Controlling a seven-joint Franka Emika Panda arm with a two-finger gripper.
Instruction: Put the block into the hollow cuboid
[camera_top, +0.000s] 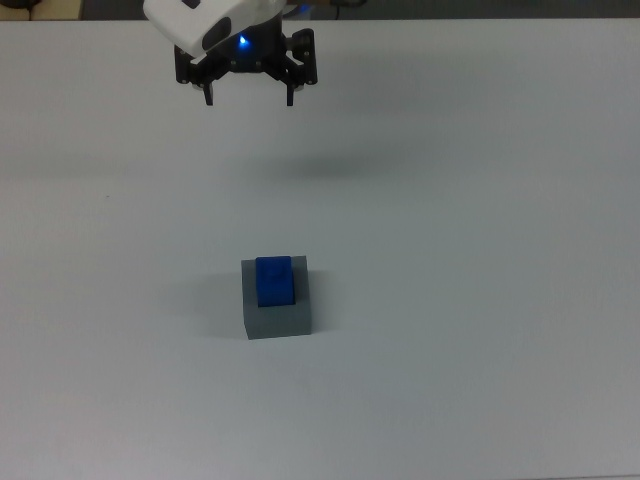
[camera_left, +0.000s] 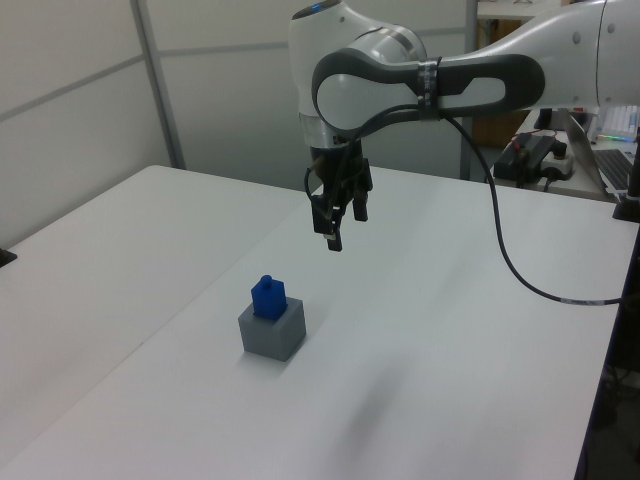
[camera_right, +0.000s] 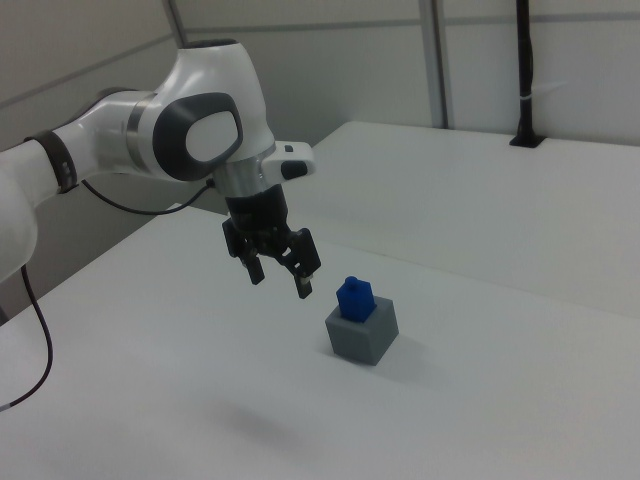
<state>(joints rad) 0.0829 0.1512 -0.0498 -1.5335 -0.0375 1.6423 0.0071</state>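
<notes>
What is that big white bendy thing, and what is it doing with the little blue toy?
That is a robot arm. At its end sits a gripper, like two black fingers, open now and holding nothing. The three pictures show one moment from different sides: one from above, two from the table's sides. On the white table stands a grey box, the hollow cuboid, with a hole in its top. The blue block stands in that hole, its top poking out. The gripper hangs in the air, away from both.

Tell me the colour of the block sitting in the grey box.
Bright blue block, clearest in the top view.
</notes>
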